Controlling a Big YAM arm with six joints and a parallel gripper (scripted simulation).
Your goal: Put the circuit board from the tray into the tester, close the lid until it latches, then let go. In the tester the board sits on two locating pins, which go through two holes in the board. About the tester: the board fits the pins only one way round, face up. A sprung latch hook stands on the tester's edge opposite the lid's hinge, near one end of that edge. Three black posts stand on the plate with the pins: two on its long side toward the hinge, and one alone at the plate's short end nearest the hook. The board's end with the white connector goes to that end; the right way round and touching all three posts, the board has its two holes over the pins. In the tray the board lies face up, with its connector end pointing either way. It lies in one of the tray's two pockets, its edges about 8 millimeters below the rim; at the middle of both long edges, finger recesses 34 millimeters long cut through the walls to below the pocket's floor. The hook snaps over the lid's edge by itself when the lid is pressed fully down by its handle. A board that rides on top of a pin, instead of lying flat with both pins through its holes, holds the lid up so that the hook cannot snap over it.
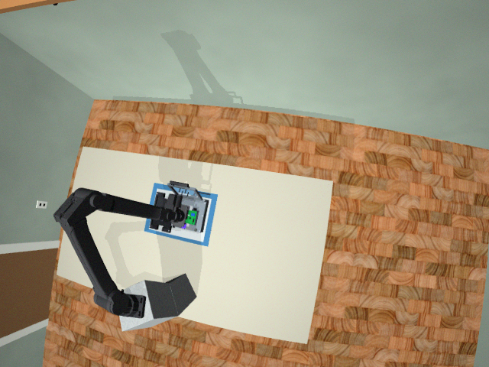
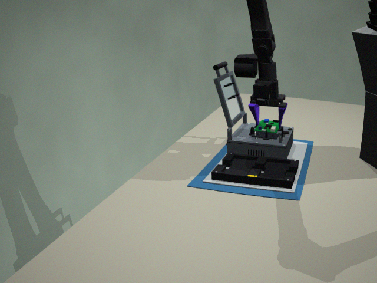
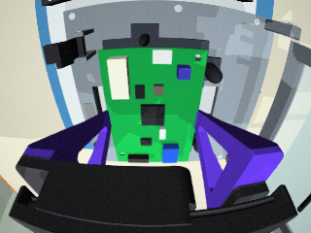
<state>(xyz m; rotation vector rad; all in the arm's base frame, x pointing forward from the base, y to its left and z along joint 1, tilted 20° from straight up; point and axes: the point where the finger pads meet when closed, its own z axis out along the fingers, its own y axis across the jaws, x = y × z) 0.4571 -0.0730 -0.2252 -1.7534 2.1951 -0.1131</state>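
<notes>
The green circuit board (image 1: 192, 217) (image 2: 262, 125) (image 3: 180, 112) is face up, level, over the pin plate of the grey tester (image 2: 255, 147) (image 3: 185, 24). My gripper (image 2: 268, 125) (image 3: 153, 116) is shut on it; the purple fingertips meet the middles of its long edges. The white connector (image 3: 118, 78) is at the end by the lone black post (image 3: 144, 40). A hinge-side post (image 3: 214, 73) stands beside the right edge. Pins and holes are hidden. The lid (image 2: 227, 100) stands open, its handle (image 2: 220, 65) at the top. The black hook (image 3: 63, 52) is opposite the hinge.
The black tray (image 2: 258, 180) stands beside the tester, both pockets empty. Tester and tray stand on a white sheet with a blue border (image 1: 211, 225) (image 2: 243, 194). The raised lid is close beside the gripper on the hinge side. The wall is behind the lid.
</notes>
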